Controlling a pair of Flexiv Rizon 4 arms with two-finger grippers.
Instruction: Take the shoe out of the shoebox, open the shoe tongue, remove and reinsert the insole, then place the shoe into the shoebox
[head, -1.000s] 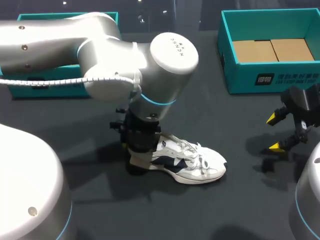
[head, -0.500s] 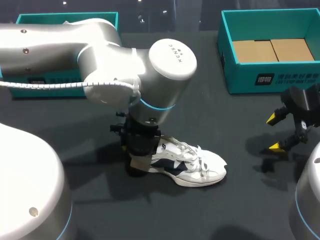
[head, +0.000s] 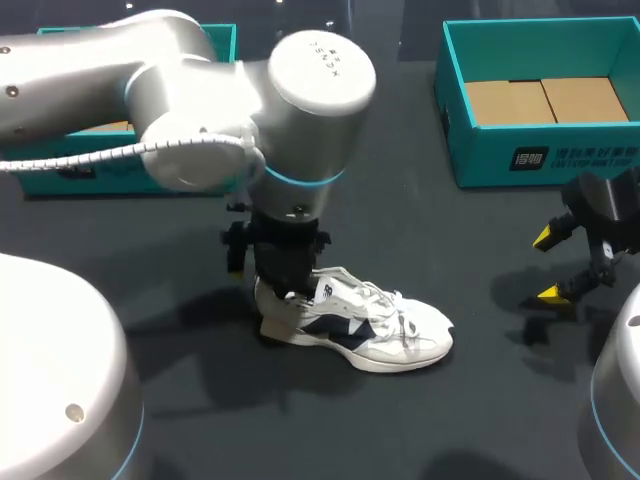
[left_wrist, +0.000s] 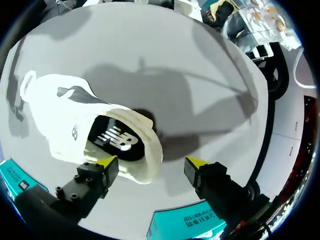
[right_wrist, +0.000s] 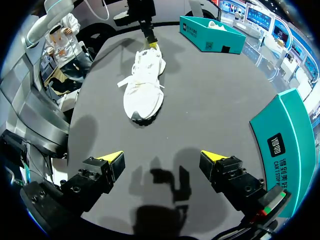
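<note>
Item: white shoe (head: 370, 325) on table (head: 450, 230), your left gripper (left_wrist: 151, 162) at its heel.
Both sets of fingers spread, empty; right gripper (right_wrist: 162, 157) well apart.

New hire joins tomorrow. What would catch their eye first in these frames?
The white shoe standing on its sole mid-table, with the big left arm over its heel and the left gripper open astride the heel collar. At the right, the right gripper hangs open near a teal shoebox.

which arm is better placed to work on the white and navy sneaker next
Left, probably: left gripper open at the heel of the white and navy sneaker; right gripper open, well off its toe.
</note>
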